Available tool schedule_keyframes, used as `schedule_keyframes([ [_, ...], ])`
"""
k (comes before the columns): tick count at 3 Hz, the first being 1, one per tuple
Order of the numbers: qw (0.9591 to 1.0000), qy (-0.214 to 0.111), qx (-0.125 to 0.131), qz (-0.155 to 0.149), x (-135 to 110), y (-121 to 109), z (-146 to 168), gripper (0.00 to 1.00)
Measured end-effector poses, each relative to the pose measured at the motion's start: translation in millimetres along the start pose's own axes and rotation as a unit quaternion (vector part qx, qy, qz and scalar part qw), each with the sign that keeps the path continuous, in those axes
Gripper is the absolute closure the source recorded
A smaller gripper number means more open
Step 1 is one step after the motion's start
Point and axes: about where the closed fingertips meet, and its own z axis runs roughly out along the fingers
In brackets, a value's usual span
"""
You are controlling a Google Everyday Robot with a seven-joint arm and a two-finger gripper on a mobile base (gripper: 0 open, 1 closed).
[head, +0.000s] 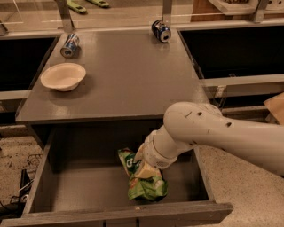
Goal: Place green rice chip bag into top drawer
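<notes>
Green rice chip bag (144, 186) lies inside the top drawer (80, 195), on its flat bottom, right of centre & near the thick front panel. Bag is crumpled, long axis running 11 to 5 o'clock, white lettering showing at the 11 o'clock end.

Gripper (145, 169) sits right on the bag's upper part, reaching in from 2 o'clock. It touches the bag, but jaws clenched on it or released: can't tell. White arm (213, 133) runs from the gripper up & out to the frame edge at 3 o'clock, passing over the drawer's right wall.

Drawer is pulled out toward 6 o'clock from under the grey desk (128, 75).

On the desk:
- Cream bowl (63, 76) at 9 o'clock, upright, near the left edge.
- Blue can (70, 45) at 10 o'clock, on its side, just beyond the bowl, not touching it.
- 2nd blue can (161, 31) at 1 o'clock, on its side, near the back edge, well apart from the 1st.

Beyond the desk, at 11 o'clock, green items (76, 6); can't tell what they are. Dark cables (24, 186) on the speckled floor at 9 o'clock of the drawer.
</notes>
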Motion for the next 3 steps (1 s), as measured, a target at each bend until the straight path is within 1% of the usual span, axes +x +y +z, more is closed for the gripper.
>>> schedule_keyframes([
  [2,0.9999,0.003,-0.009,0.01,3.3,-8.6,13.6,1.0],
  [3,0.9999,0.003,-0.009,0.01,3.5,-8.8,14.2,0.85],
])
